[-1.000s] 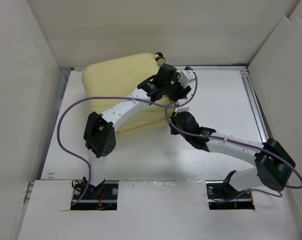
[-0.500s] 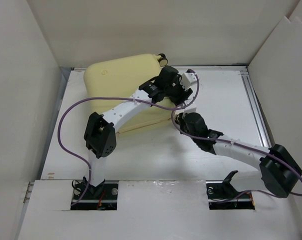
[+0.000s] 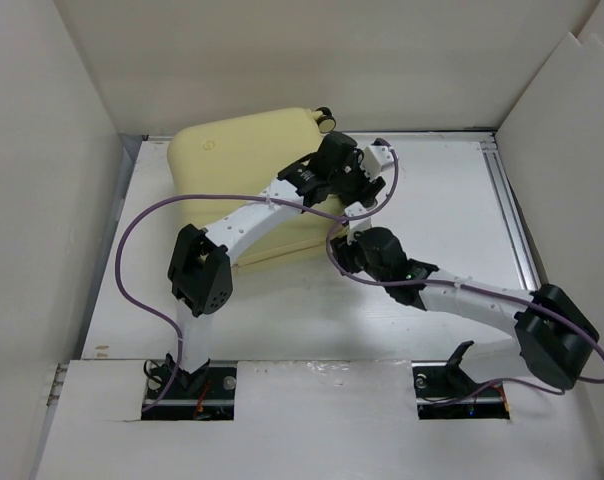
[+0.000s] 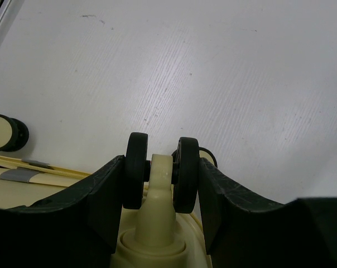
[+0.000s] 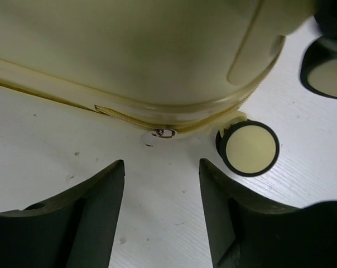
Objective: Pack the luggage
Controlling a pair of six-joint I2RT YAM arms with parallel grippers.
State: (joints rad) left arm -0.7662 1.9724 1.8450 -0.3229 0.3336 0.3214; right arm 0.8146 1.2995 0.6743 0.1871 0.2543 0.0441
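Observation:
The luggage (image 3: 232, 165) is a pale-yellow hard-shell suitcase lying shut at the back left of the table. My left arm reaches over it, and my left gripper (image 3: 360, 195) sits at its right end. In the left wrist view my left gripper (image 4: 160, 167) is shut on a black twin wheel (image 4: 160, 170) on its cream stem. My right gripper (image 5: 162, 167) is held open above the table just in front of the luggage (image 5: 129, 50), with nothing between its fingers. A metal zipper pull (image 5: 165, 133) lies just beyond the tips, and a black-and-cream wheel (image 5: 248, 148) is to their right.
White walls close in the table on the left, back and right. A metal rail (image 3: 512, 215) runs along the right side. Another wheel (image 3: 324, 117) sticks out at the luggage's far corner, and one more wheel (image 4: 6, 132) shows in the left wrist view.
The luggage has slid slightly right with my left gripper. My right gripper has opened and its wrist has drawn back a little from the luggage's front edge.

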